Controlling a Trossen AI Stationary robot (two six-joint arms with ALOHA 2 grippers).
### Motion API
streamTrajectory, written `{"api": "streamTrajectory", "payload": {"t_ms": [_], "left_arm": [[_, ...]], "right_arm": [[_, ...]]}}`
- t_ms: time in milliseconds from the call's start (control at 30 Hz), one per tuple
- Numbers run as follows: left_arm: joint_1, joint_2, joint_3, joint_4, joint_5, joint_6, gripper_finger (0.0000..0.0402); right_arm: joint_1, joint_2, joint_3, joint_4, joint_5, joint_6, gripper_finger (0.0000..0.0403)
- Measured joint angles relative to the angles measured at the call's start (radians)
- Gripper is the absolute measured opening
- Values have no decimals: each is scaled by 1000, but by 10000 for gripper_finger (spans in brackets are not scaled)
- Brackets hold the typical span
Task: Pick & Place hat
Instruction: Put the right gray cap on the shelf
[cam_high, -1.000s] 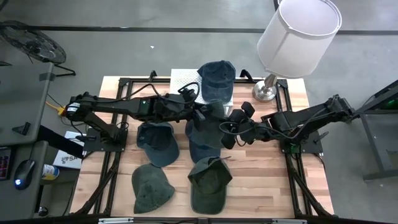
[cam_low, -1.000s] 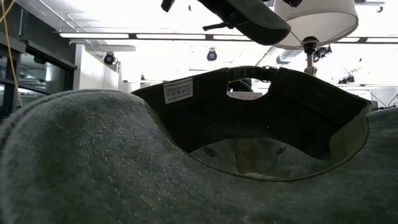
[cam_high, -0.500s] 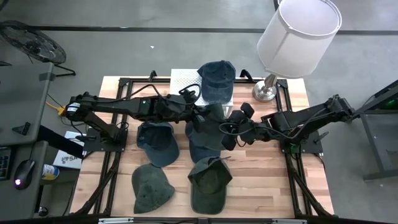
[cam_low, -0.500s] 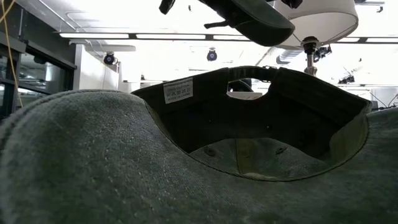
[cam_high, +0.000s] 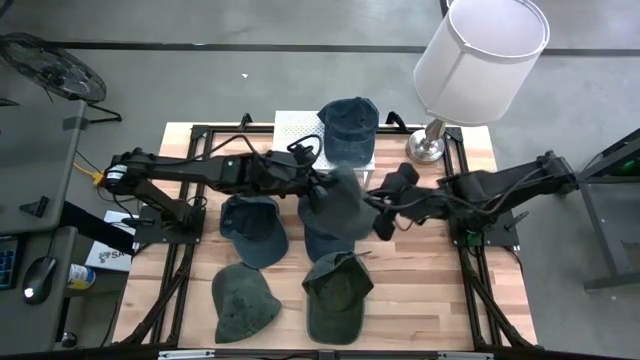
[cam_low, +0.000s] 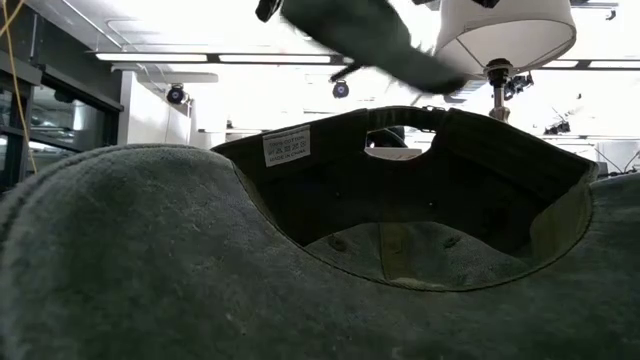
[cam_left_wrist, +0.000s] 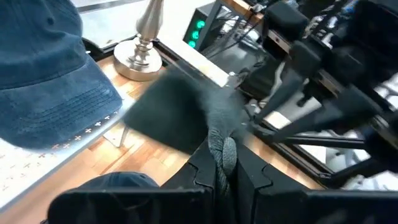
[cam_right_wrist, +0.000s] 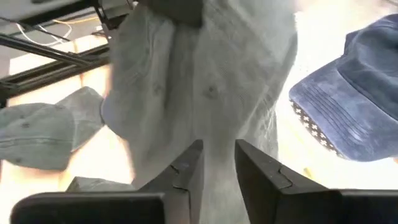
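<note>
A dark grey-green hat (cam_high: 347, 203) hangs in the air over the table's middle, above the hats lying there. In the low view this hat (cam_low: 370, 40) is a blurred shape near the top. My left gripper (cam_high: 320, 192) reaches in from the left and is shut on it. My right gripper (cam_high: 378, 208) stands just right of the hat. In its wrist view the right gripper (cam_right_wrist: 217, 163) is open, with the hat's cloth still between the fingers. My left gripper pinches a bunched fold of the hat's cloth (cam_left_wrist: 224, 149) between its two fingers. The fingers come from the table's left, slanting a little downward. The hat (cam_left_wrist: 180, 112) spreads out beyond the fingertips toward the right arm, lifted clear of the table.
A blue hat (cam_high: 348, 128) rests on a white platform (cam_high: 295, 128) at the far middle. Two navy hats (cam_high: 255, 228) (cam_high: 322, 240) and two green hats (cam_high: 243, 300) (cam_high: 337, 293) lie on the wooden table. A lamp (cam_high: 470, 60) stands at the far right.
My right gripper is letting go of the hat and has drawn back toward the table's right edge, rising slightly. The hat stays with my left gripper; its other side has swung and spread out, blurred in the low view.
</note>
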Motion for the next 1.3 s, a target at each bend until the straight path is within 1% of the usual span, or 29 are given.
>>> {"api": "streamTrajectory", "payload": {"t_ms": [33,100,200,267,433,500,567,633,800,1033,1100,1300], "left_arm": [[8,-3,3,0,12,4,14],[23,-19,16,-53,66,12,14],[61,-28,60,-116,163,39,14],[99,-34,88,-177,268,74,14],[198,-34,155,-225,532,166,14],[243,-34,175,-275,647,199,14],[277,-34,194,-321,738,232,14],[305,-34,210,-381,808,278,14],[379,-34,249,-517,921,401,14],[509,-33,255,-551,1030,559,14],[549,-33,255,-582,1038,611,14],[687,-33,255,-689,1138,804,14]], "right_arm": [[0,-20,0,-16,-6,8,94],[0,-62,0,-46,-8,20,107],[0,-119,0,-94,-20,29,123],[0,-154,0,-122,-36,29,130],[0,-208,0,-207,-50,35,135],[0,-222,0,-235,-51,50,134],[0,-228,0,-259,-53,55,134],[0,-231,0,-265,-56,56,134],[0,-231,0,-277,-57,55,134],[0,-230,0,-276,-16,71,134],[0,-230,0,-270,4,74,134],[0,-230,0,-268,53,72,134]]}}
